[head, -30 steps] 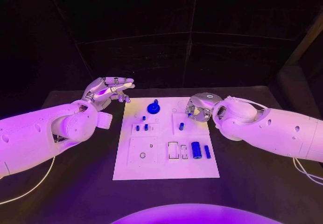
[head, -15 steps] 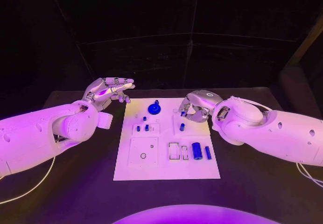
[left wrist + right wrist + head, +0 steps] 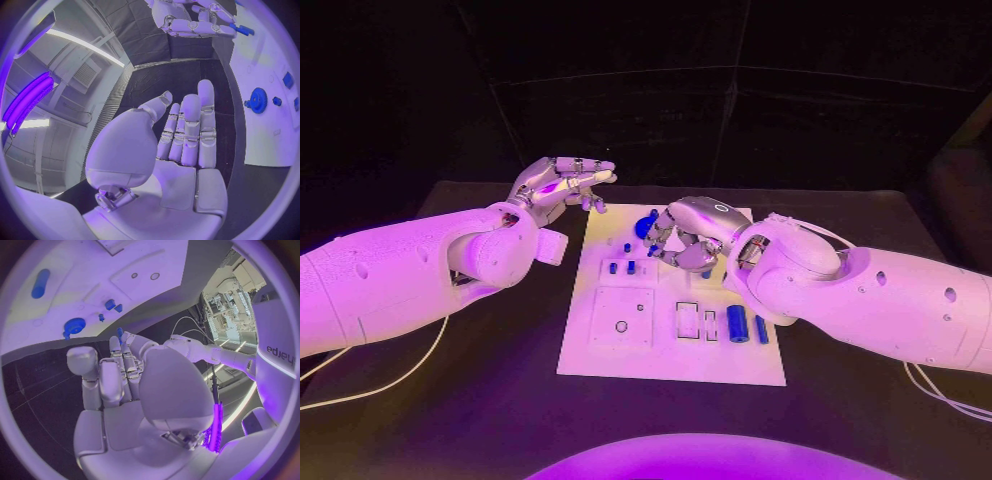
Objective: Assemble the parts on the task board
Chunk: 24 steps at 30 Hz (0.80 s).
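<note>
Right hand (image 3: 687, 232) hovers over the task board's (image 3: 661, 350) far end, a small blue part (image 3: 119, 332) at its fingertips, grasp unclear; left hand (image 3: 564, 183) open, empty

The left arm reaches in from the left, its left hand (image 3: 567, 183) raised with the palm open and the fingers (image 3: 190, 130) stretched out side by side, holding nothing. The right arm comes in from the right, bent at the wrist, with the right hand (image 3: 684, 232) turned inward toward the left hand. Its fingers (image 3: 122, 367) lie close together and partly curled; a grip cannot be made out.
</note>
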Each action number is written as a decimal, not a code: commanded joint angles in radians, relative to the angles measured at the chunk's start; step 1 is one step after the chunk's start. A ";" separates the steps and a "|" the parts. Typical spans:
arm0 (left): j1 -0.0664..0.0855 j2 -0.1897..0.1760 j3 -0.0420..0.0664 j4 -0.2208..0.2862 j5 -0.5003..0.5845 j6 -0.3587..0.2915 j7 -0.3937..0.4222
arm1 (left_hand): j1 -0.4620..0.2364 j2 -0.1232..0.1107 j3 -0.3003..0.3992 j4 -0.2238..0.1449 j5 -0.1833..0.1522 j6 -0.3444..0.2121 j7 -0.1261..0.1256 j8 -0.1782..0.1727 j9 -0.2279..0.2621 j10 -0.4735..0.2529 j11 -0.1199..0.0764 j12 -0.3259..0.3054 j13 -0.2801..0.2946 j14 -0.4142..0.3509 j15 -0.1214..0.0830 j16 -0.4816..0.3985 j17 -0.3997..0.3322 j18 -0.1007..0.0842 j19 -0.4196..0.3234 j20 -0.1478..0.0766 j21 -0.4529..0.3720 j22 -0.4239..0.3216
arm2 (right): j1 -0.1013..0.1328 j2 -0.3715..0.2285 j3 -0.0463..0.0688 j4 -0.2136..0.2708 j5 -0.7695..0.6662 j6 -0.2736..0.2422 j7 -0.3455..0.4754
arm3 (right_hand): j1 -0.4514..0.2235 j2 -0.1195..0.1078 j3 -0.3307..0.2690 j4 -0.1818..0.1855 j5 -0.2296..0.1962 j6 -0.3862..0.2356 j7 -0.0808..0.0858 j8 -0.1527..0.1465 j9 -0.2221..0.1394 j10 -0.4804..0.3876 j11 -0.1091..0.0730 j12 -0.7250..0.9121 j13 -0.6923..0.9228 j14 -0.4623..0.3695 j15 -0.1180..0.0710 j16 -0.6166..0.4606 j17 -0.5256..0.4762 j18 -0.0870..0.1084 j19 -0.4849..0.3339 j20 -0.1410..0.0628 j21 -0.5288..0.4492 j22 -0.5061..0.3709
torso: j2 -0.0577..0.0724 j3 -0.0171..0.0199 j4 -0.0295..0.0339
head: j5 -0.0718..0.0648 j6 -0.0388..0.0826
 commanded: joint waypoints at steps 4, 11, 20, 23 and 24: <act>0.001 0.009 0.001 -0.002 0.003 0.008 0.017 | -0.007 0.001 -0.005 0.000 -0.002 -0.007 0.003 0.001 -0.001 -0.010 0.001 0.004 -0.001 -0.008 -0.002 -0.004 -0.001 0.005 -0.005 0.004 -0.002 -0.002 | -0.025 0.042 -0.018 -0.030 0.038 0.044 0.049 | -0.008 0.000 0.006 -0.002 0.007 0.005 0.001 -0.007 0.000 0.005 0.000 -0.005 -0.002 0.033 -0.007 0.006 0.000 -0.020 0.006 0.002 0.007 0.002 | 0.000 0.0001 -0.0011 | 0.036 -0.016; 0.001 0.016 0.001 -0.006 0.003 0.009 0.015 | -0.007 0.001 -0.005 0.000 -0.002 -0.007 0.003 0.001 -0.001 -0.010 0.001 0.004 -0.001 -0.008 -0.002 -0.004 -0.001 0.005 -0.005 0.004 -0.002 -0.002 | -0.051 0.084 -0.041 -0.057 0.026 0.095 0.055 | -0.010 -0.001 0.008 -0.003 0.008 0.003 0.002 -0.009 0.000 0.003 0.001 -0.007 -0.003 0.033 -0.007 0.006 -0.002 -0.020 0.006 0.002 0.008 0.002 | 0.000 0.0025 -0.0019 | 0.052 -0.023; 0.001 0.021 0.001 -0.009 0.003 0.011 0.013 | -0.007 0.001 -0.005 0.000 -0.002 -0.007 0.003 0.001 -0.001 -0.010 0.001 0.004 -0.001 -0.008 -0.002 -0.004 -0.001 0.005 -0.005 0.004 -0.002 -0.002 | -0.071 0.093 -0.047 -0.081 0.003 0.151 0.045 | -0.011 -0.001 0.009 -0.002 0.008 0.002 0.003 -0.010 -0.001 0.003 0.002 -0.008 -0.003 0.032 -0.006 0.006 -0.003 -0.020 0.005 0.002 0.008 0.002 | -0.001 0.0020 -0.0040 | 0.061 -0.029; 0.001 0.023 0.001 -0.010 0.003 0.012 0.012 | -0.006 0.001 -0.006 -0.001 -0.002 -0.008 0.003 0.001 0.000 -0.011 0.001 0.005 0.000 -0.009 -0.002 -0.004 -0.002 0.005 -0.005 0.004 -0.003 -0.003 | -0.077 0.095 -0.047 -0.087 -0.004 0.169 0.042 | -0.013 -0.001 0.009 -0.002 0.007 0.002 0.003 -0.011 -0.001 0.003 0.002 -0.008 -0.003 0.032 -0.006 0.005 -0.003 -0.020 0.005 0.003 0.009 0.002 | -0.001 0.0012 -0.0023 | 0.056 -0.030; 0.001 0.024 0.001 -0.010 0.003 0.012 0.012 | -0.006 0.001 -0.006 -0.001 -0.002 -0.008 0.003 0.001 0.000 -0.011 0.001 0.005 0.000 -0.009 -0.002 -0.004 -0.002 0.005 -0.005 0.004 -0.003 -0.003 | -0.079 0.095 -0.047 -0.089 -0.007 0.171 0.042 | -0.013 -0.001 0.009 -0.002 0.007 0.002 0.003 -0.011 -0.001 0.003 0.002 -0.008 -0.003 0.032 -0.006 0.005 -0.003 -0.020 0.005 0.003 0.009 0.002 | -0.001 0.0012 -0.0023 | 0.056 -0.030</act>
